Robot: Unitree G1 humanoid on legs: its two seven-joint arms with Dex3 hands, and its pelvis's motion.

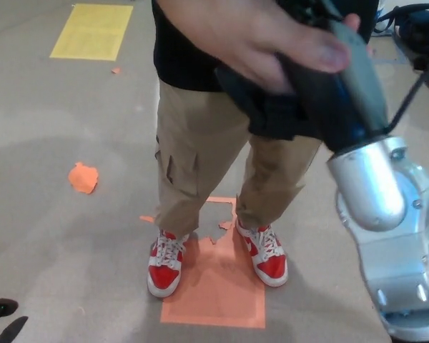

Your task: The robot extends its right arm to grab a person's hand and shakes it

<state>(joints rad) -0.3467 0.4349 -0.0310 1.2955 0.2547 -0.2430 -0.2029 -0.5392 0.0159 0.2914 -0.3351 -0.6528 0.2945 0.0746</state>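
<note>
Upper right of frame: robot's black, hard-shelled right hand [322, 93] clasped around person's bare hand [264, 39], thumb laid across black casing. Grasp judged achieved; handshake judged in progress, release outstanding. Brushed silver metal wrist housing [386, 214] below, rounded, smooth. Lower centre: red-and-white laced sneakers [218, 261] on flat orange floor patch [218, 293]. Left hand's fingertips at lower left edge of frame.

glossy metal forearm [390, 214], matt cloth trousers [200, 157]
</note>
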